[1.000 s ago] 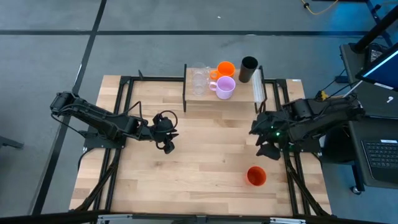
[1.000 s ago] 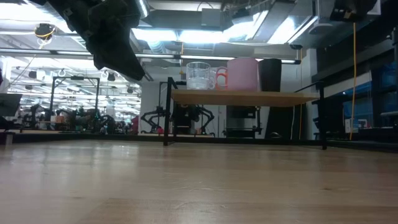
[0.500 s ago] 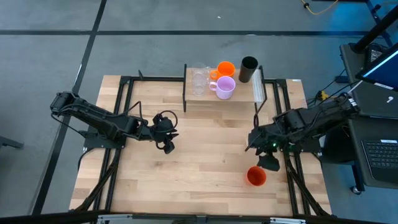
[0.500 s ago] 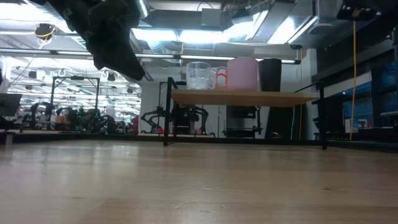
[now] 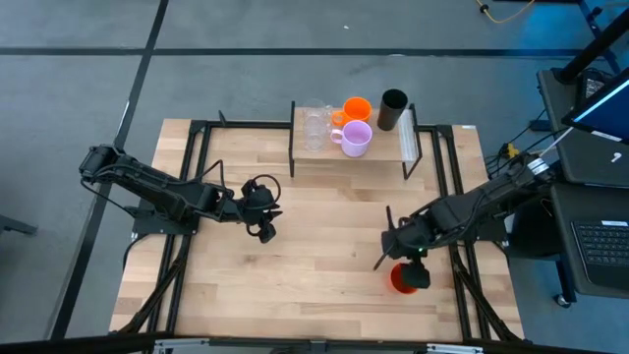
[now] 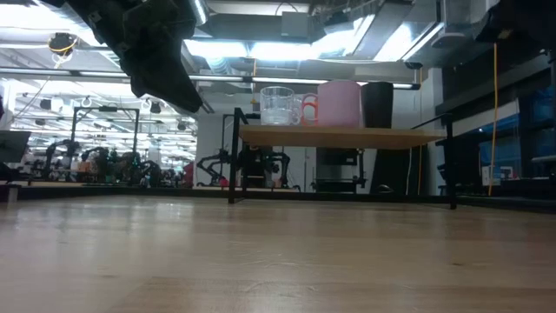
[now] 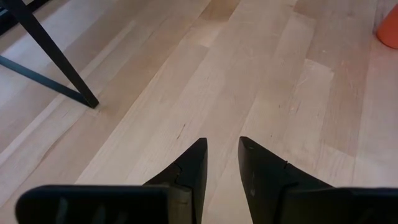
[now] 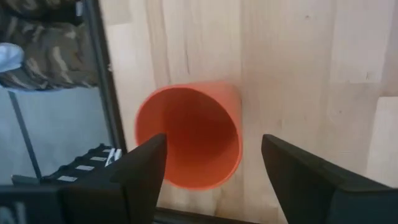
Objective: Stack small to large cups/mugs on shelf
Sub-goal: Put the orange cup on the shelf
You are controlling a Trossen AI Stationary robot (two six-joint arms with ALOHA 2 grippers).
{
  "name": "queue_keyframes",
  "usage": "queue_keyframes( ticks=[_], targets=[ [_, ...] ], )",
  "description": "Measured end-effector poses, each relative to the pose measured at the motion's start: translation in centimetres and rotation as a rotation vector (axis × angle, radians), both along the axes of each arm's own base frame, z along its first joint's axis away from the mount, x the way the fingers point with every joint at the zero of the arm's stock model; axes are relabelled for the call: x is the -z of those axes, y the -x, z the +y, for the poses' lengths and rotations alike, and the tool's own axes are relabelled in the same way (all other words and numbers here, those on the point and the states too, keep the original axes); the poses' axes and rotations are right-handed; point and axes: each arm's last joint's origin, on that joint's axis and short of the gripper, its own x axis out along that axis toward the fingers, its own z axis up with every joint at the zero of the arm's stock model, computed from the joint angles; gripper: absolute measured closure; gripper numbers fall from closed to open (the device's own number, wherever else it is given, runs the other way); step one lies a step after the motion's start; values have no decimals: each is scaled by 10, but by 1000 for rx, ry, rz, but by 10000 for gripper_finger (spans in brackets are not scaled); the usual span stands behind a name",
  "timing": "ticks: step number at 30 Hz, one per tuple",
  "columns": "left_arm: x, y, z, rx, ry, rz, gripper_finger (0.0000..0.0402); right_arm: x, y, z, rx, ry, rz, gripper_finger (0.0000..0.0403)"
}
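Five vessels stood unstacked on the small light-wood shelf (image 5: 378,157), while the red-orange plastic cup (image 8: 189,134) remained on the wooden table (image 5: 314,251) beneath the right pincer (image 8: 214,165), spread wide and empty; the left pincer (image 5: 263,232) hovered idle, slightly parted.
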Motion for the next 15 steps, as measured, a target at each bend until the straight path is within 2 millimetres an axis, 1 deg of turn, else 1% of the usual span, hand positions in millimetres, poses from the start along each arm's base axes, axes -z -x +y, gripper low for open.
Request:
queue_keyframes(
  ticks=[5, 10, 12, 15],
  targets=[
    [0, 0, 0, 0, 0, 0, 317, 11, -8, 3, 18, 35, 41, 139],
    [0, 0, 0, 0, 0, 1, 317, 13, -8, 5, 63, 44, 57, 139],
    [0, 0, 0, 1, -1, 1, 317, 12, -4, 12, 91, 40, 70, 139],
    [0, 0, 0, 0, -1, 1, 317, 13, 7, 30, 98, 33, 92, 139]
  ],
)
